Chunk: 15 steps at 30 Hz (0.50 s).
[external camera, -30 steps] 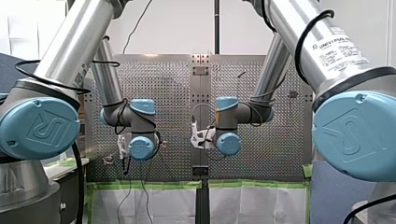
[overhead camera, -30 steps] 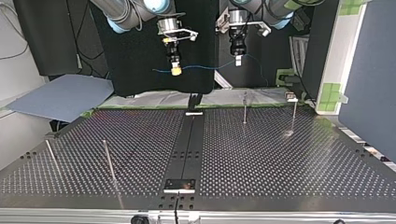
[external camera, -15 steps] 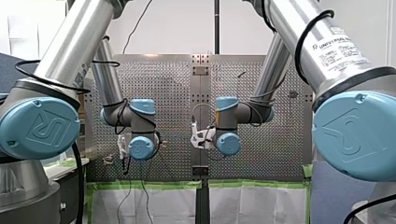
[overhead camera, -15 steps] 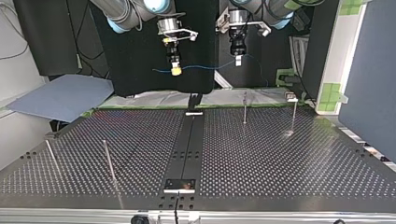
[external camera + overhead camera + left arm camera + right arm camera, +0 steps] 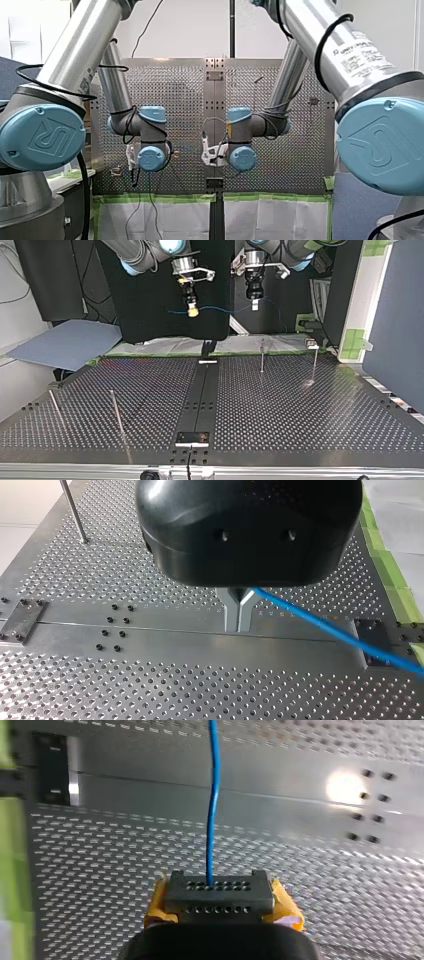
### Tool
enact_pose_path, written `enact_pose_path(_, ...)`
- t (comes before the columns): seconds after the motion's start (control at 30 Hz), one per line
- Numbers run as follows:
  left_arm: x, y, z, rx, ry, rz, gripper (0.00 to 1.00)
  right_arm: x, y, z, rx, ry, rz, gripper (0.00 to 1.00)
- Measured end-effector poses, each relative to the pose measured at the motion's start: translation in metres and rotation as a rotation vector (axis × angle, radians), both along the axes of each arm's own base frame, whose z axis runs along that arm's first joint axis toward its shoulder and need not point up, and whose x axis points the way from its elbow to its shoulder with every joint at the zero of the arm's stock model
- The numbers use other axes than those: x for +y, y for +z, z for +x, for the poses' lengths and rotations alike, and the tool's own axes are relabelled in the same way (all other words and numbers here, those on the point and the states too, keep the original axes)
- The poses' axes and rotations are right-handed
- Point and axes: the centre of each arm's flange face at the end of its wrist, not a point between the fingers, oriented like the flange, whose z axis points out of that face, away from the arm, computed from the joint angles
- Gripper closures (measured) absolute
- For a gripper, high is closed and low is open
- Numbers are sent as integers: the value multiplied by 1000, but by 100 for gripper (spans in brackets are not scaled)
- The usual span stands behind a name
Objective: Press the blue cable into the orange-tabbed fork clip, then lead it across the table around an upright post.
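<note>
blue cable [image 5: 220,309] is off the table, strung in the air between both grippers, above and beyond the far end of the dark centre strip [image 5: 200,400] of the perforated metal table [image 5: 300,410]; it sags slightly mid-span, with a short loose end past each gripper.

my left gripper [image 5: 254,304], black body with bare metal fingers, hangs just to the right of the strip's line in the top view; in the left wrist view those fingers [image 5: 239,622] are pressed together with the cable [image 5: 320,625] coming out from between them and running off to one side, over the strip [image 5: 150,630]; so it's pinching the cable.

my right gripper [image 5: 192,313], yellow pads, hangs just to the left of the strip's line in the top view; in the right wrist view the cable [image 5: 214,805] runs straight ahead out of its closed tip [image 5: 219,890], yellow pad edges showing either side of a dark perforated block; also clamped on the cable.

four thin upright metal posts stand on the table: two to the right of the strip near its far end [image 5: 262,356] [image 5: 314,364], two to the left of the strip near its near end [image 5: 116,412] [image 5: 56,410]; one post [image 5: 74,511] shows in the left wrist view, well off to the side of the strip.

fork clip: can't pick it out.
</note>
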Motion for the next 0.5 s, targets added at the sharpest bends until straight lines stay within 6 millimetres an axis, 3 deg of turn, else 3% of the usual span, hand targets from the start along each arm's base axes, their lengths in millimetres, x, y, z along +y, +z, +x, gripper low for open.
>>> enact_pose_path(0.23,0,0,0,0,0,0,100,6,-29,-4,47,2,43,100)
enact_pose_path(0.5,0,0,0,0,0,0,100,7,-33,-5,53,2,49,100)
